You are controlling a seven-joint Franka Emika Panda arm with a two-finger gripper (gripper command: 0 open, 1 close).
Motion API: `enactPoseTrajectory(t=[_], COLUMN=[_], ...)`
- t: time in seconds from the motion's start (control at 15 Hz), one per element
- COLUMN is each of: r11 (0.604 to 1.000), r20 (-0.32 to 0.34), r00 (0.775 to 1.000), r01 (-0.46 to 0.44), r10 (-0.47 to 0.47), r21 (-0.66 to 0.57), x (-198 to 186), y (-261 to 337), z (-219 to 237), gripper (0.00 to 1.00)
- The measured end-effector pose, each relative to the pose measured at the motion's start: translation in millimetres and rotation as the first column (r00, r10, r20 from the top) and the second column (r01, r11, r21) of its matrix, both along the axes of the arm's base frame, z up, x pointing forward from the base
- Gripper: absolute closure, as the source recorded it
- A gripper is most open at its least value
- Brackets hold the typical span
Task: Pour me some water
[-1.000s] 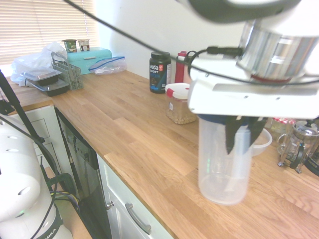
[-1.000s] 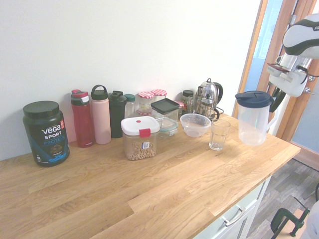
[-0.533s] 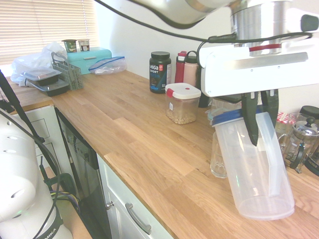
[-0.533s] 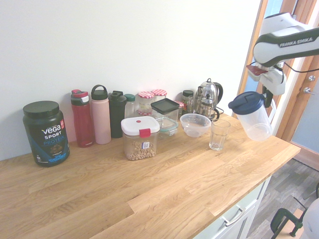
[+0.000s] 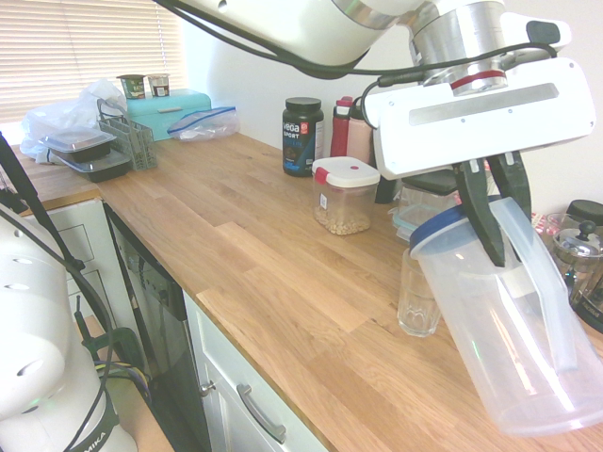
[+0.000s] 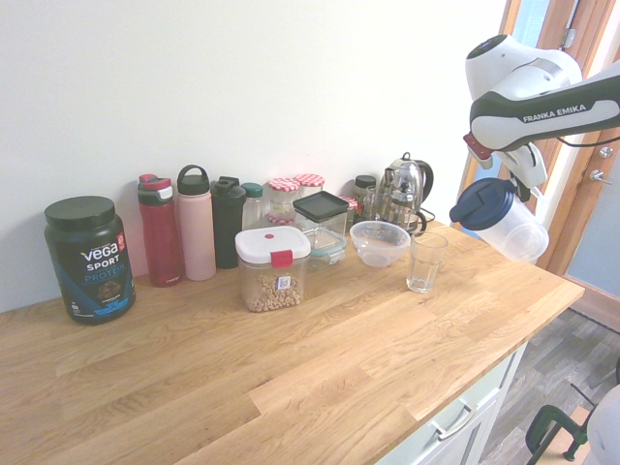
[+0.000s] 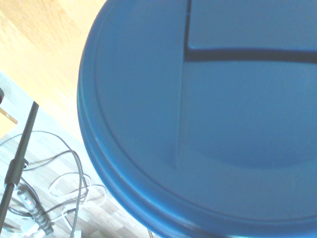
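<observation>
A clear plastic pitcher [image 5: 504, 330] [image 6: 513, 225] with a dark blue lid [image 6: 481, 201] hangs in the air, tilted strongly with its lid end toward the drinking glass. My gripper [image 5: 497, 212] [image 6: 526, 180] is shut on the pitcher's handle. The empty clear glass [image 5: 417, 299] [image 6: 425, 262] stands upright on the wooden counter [image 6: 339, 368], below and beside the pitcher's lid. The blue lid [image 7: 208, 109] fills the wrist view. I see no water flowing.
Along the wall stand a black Vega tub [image 6: 89, 258], red, pink and dark bottles [image 6: 197, 221], a jar of chickpeas [image 6: 272, 269], a glass bowl [image 6: 379, 242], jars and a French press [image 6: 402, 192]. The counter's edge lies just beyond the pitcher.
The pitcher has been lifted off the counter and tipped further over, its lid swinging toward the glass. The arm has turned at the wrist and risen.
</observation>
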State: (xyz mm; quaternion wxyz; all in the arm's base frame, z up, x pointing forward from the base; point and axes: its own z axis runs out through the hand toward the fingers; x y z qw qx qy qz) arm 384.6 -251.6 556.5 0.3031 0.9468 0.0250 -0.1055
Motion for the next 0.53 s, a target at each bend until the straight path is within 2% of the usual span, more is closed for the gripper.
enactPoseTrajectory(t=[0.33,0.53], r11=[0.998,0.997], r20=[-0.045,-0.050], r00=[0.999,0.999], r01=[-0.012,-0.011], r10=[0.009,0.007], r21=[-0.069,-0.081], x=[7.9,11.3], y=[17.0,26.8], z=[-13.5,-24.1], gripper=[1.00,1.00])
